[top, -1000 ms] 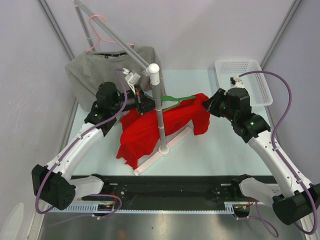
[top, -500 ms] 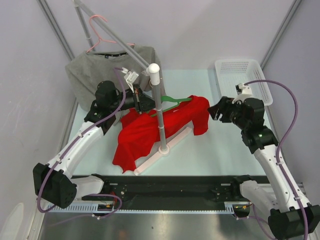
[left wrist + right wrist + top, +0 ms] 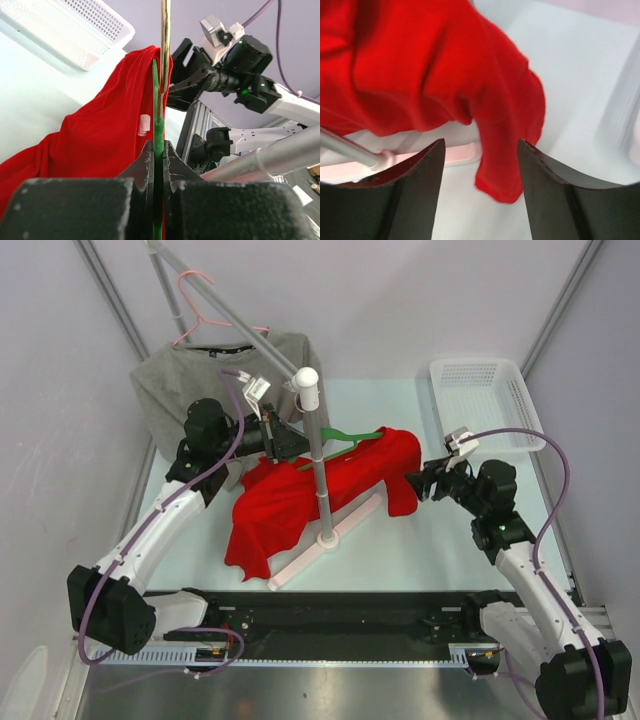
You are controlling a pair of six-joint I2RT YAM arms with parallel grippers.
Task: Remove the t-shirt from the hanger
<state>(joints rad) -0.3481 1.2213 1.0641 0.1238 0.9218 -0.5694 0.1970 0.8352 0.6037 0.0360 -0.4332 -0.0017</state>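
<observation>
The red fabric t-shirt [image 3: 330,480] hangs draped over the slim green plastic hanger [image 3: 352,436], beside the white stand pole [image 3: 308,380]; removal is judged barely begun. The left end effector [image 3: 158,150] clenches the hanger; the right end effector [image 3: 419,483], released and empty, faces the sleeve yet to be pulled off.

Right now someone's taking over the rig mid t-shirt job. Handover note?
Left gripper: shut on the green hanger, next to the stand pole.
Right gripper: open, facing the sleeve end of the red t-shirt, not touching it.
Done: hanger is held. The red t-shirt is still draped over it.
Left: probably close the open gripper on the sleeve cloth and pull the shirt off the hanger while the other holds.
</observation>
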